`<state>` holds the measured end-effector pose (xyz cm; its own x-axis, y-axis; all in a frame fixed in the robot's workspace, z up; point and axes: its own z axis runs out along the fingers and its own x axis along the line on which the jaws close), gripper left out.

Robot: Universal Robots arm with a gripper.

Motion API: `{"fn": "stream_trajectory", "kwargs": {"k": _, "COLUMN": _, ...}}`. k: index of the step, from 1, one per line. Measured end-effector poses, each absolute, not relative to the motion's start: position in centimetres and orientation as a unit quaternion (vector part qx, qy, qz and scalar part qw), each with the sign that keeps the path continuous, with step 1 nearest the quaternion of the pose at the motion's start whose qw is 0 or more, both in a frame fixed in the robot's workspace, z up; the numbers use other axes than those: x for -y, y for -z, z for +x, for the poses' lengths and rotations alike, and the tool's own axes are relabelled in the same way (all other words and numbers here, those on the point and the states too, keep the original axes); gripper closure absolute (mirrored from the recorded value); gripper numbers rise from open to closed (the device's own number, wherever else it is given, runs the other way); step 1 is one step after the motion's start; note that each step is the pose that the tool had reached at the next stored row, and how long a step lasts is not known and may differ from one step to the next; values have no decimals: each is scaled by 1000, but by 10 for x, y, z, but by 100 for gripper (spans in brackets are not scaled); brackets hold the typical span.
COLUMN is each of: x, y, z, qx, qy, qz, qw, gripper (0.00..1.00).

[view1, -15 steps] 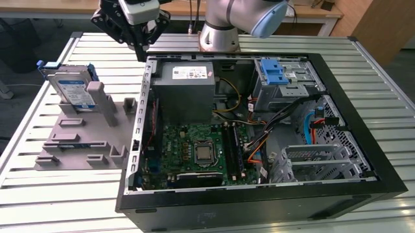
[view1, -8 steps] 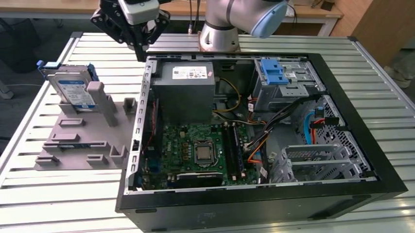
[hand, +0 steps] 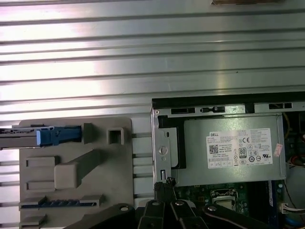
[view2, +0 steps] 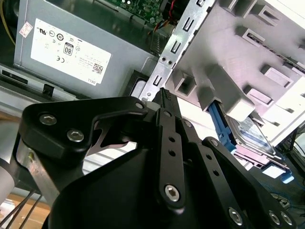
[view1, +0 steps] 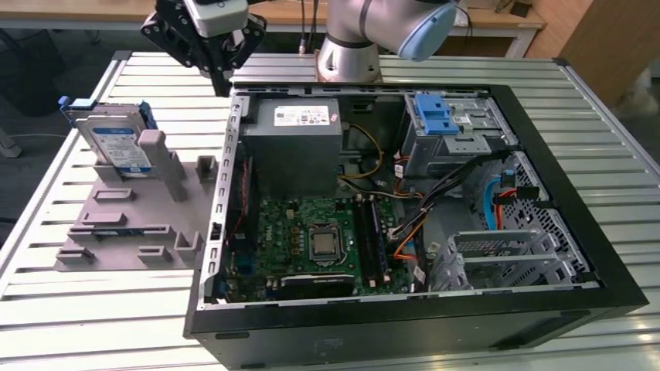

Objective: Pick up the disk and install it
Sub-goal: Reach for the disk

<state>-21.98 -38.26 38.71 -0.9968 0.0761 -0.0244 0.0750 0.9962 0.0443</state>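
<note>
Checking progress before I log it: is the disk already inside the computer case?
No, the disk stands in the grey holder beside the case, at the exterior view's left.

Elevated exterior; wrist views above case

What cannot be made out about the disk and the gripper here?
Exterior view: the disk has its lower part behind posts of the grey holder.
First wrist view: the disk is edge-on, label unseen, one end cut off by the picture's edge.
Exterior view: the gripper is cut off above by the picture's edge.
</note>
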Motion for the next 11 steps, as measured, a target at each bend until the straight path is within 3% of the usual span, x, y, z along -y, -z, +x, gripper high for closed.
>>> {"fn": "stream_trajectory", "kwargs": {"k": 11, "x": 373, "y": -387, "z": -226, "qx": -999, "qy": -22, "qz": 38, "qw": 13, "gripper": 89}}
